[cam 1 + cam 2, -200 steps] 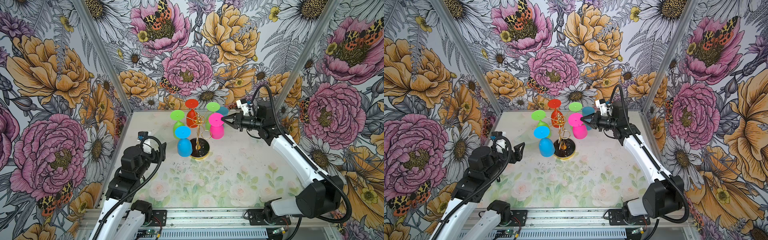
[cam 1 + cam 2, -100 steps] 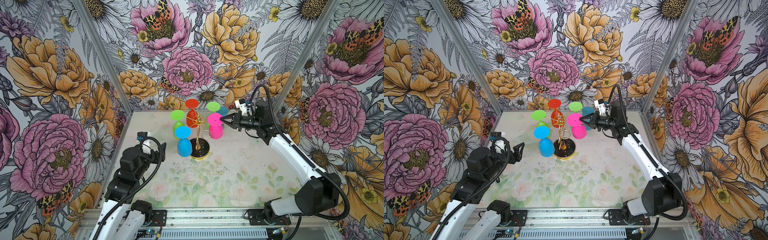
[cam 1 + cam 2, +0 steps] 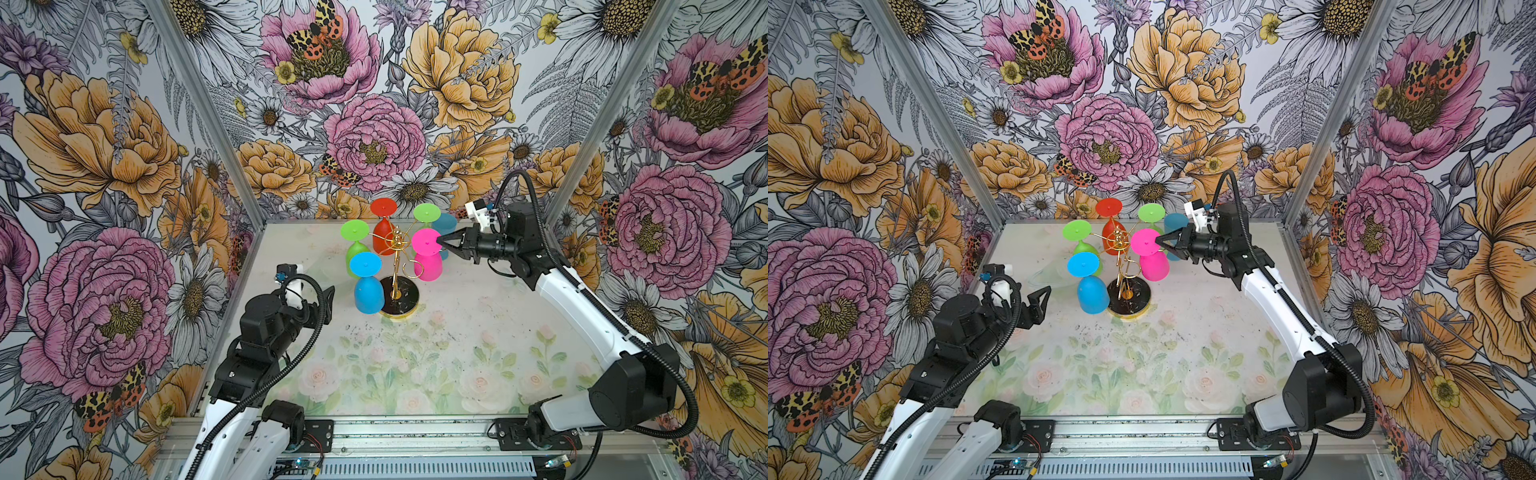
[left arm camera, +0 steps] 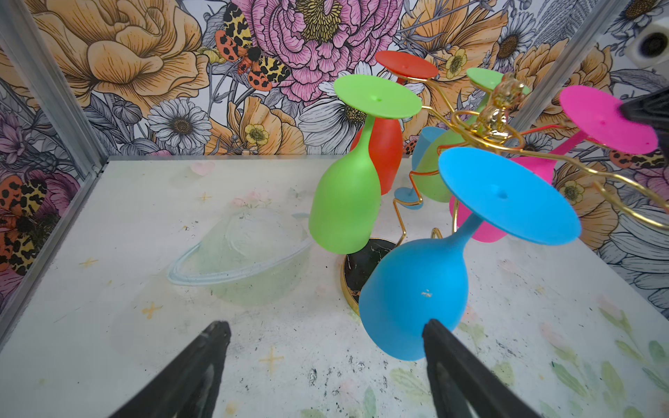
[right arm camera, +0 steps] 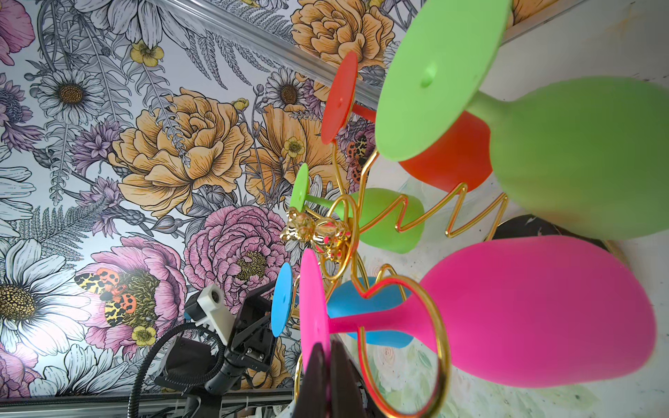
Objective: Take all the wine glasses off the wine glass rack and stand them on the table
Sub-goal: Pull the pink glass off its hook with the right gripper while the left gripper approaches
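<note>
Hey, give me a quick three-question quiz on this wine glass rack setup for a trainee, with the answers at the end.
1. True or false: the left gripper is open and holds nothing.
2. Which colour glass has its foot clamped by the right gripper: A red, B pink, C blue?
3. How many glasses hang on the wine glass rack?
Key: 1 true; 2 B, the pink glass; 3 five.

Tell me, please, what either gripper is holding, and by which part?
The right gripper pinches the pink wine glass by the rim of its foot; the left gripper holds nothing.
</note>
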Robot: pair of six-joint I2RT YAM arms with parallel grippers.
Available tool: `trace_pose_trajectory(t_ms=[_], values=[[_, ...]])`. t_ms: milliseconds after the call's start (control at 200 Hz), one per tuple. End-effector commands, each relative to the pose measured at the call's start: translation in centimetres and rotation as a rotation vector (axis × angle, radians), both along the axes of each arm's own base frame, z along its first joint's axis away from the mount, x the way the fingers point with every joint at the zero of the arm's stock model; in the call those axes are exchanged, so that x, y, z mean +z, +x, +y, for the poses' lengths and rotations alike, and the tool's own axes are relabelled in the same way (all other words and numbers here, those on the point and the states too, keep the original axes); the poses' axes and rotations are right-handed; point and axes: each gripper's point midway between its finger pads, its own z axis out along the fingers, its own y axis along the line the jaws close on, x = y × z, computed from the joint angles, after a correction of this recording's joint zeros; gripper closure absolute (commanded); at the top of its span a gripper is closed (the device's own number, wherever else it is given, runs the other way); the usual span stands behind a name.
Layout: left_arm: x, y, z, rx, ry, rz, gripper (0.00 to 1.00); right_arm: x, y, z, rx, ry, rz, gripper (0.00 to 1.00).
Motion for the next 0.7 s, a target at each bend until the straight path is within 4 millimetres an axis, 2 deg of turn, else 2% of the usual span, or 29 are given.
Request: trace_pose_trajectory(t_ms=[0, 190, 420, 696], values=[[1.5, -0.6, -1.7, -0.099, -0.054, 0.011, 0.14, 1.6, -1.5, 0.2, 0.04, 0.018, -0.08, 1.0], [2.8, -0.8, -4.9, -0.255, -0.169, 0.084, 0.15, 1.7, -2.8, -0.1, 0.056, 0.024, -0.089, 1.0], [5.0, -2.1, -7.0, -0.383, -0.242, 0.088, 0.16, 1.2, -5.0, -0.5, 0.077, 0.014, -0.12, 1.0], [6.8, -3.8, -8.9, -0.489, -0.29, 0.09, 0.17, 1.0, -7.7, -2.0, 0.037, -0.058, -0.176, 1.0]])
